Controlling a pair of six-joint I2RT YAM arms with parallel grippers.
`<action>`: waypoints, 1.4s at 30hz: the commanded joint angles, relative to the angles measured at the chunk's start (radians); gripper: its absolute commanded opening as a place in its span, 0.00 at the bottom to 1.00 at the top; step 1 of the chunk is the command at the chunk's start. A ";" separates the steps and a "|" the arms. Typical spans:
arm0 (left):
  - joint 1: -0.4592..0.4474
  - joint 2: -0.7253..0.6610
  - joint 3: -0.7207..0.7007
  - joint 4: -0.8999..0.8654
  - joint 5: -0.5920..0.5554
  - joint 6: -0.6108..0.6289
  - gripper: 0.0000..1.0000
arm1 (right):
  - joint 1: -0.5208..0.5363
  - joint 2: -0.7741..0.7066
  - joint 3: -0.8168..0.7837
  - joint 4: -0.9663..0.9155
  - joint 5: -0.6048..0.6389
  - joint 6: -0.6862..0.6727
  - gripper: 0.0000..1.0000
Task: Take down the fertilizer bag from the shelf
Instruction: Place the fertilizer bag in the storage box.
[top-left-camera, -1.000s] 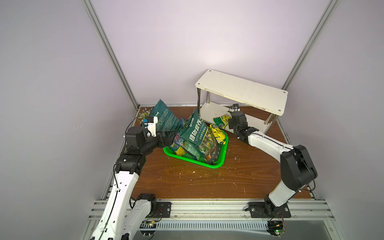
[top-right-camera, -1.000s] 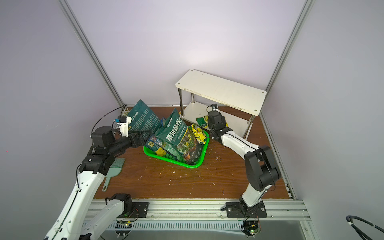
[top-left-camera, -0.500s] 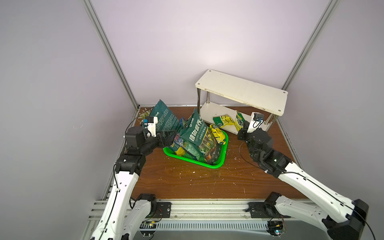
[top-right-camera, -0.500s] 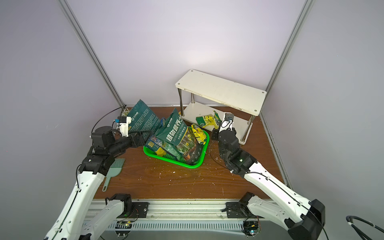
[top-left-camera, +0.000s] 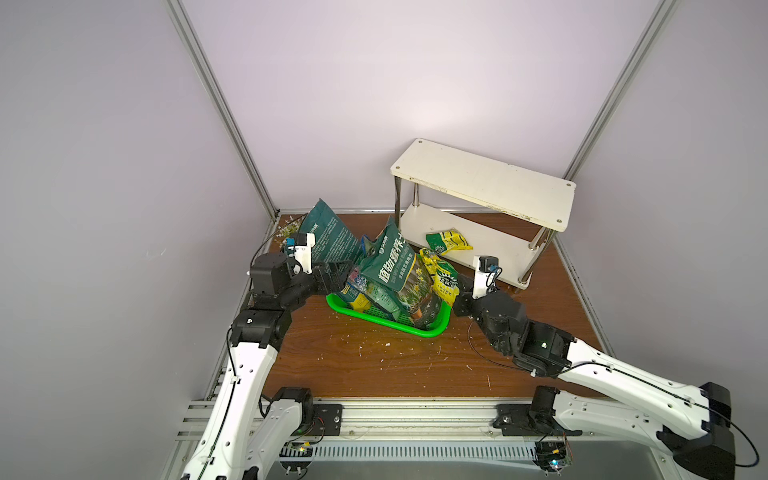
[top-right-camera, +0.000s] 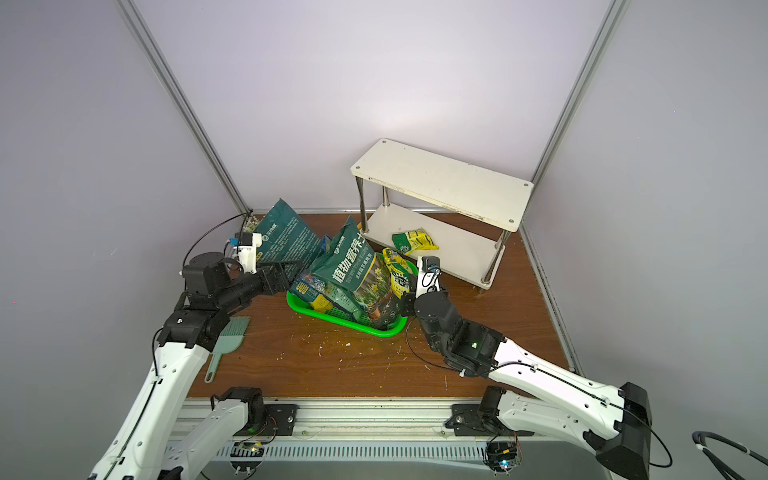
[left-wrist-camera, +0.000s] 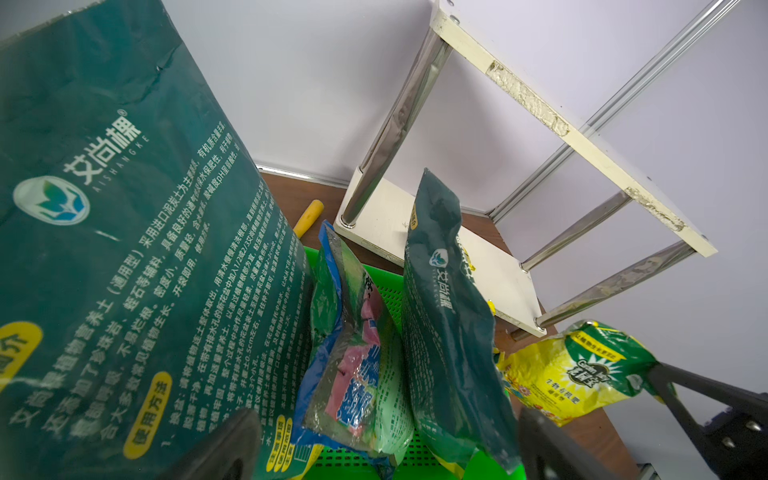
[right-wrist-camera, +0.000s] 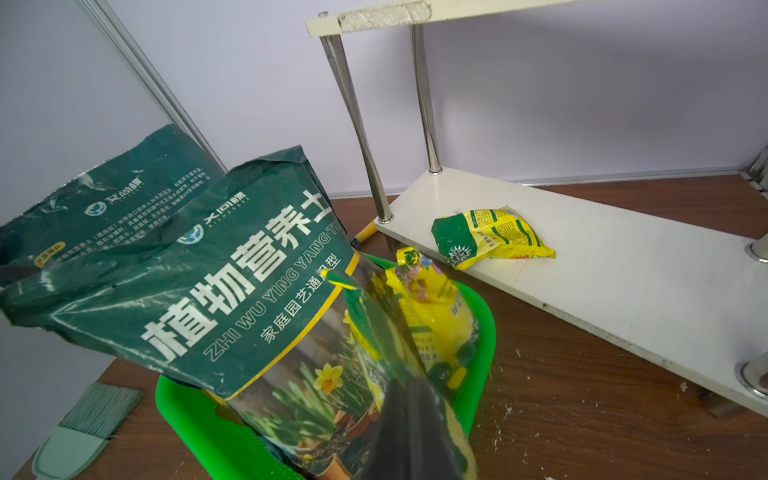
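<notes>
right gripper (top-left-camera: 454, 301) clamps yellow bag (top-left-camera: 440, 276) at shelf-side edge of basket (top-left-camera: 374, 326); left gripper (top-left-camera: 340, 277) open; second bag (top-left-camera: 448, 241) on shelf (top-left-camera: 482, 183) lower board

fertilizer bag (top-left-camera: 449, 242) on shelf (top-left-camera: 482, 183), basket (top-left-camera: 386, 329) beside — left

The lower tier of the shelf (top-left-camera: 484, 183) is left open along its front, between thin metal legs (top-left-camera: 397, 203). Its left end is hemmed in by the green basket (top-left-camera: 434, 331) of tall soil bags (top-left-camera: 392, 266) and by the right hand (left-wrist-camera: 653, 372), clamped on a yellow fertilizer bag (left-wrist-camera: 577, 370). Bare tabletop (top-left-camera: 374, 365) is left in front.
</notes>
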 joint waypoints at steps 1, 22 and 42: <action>0.011 -0.008 0.012 -0.014 -0.001 0.012 0.99 | 0.005 0.025 0.018 0.094 0.010 0.053 0.00; 0.012 -0.014 0.012 -0.014 0.000 0.015 1.00 | 0.003 0.274 -0.005 0.404 -0.127 0.219 0.00; 0.011 -0.022 0.009 -0.014 0.000 0.018 1.00 | -0.006 0.315 -0.115 0.492 -0.119 0.322 0.00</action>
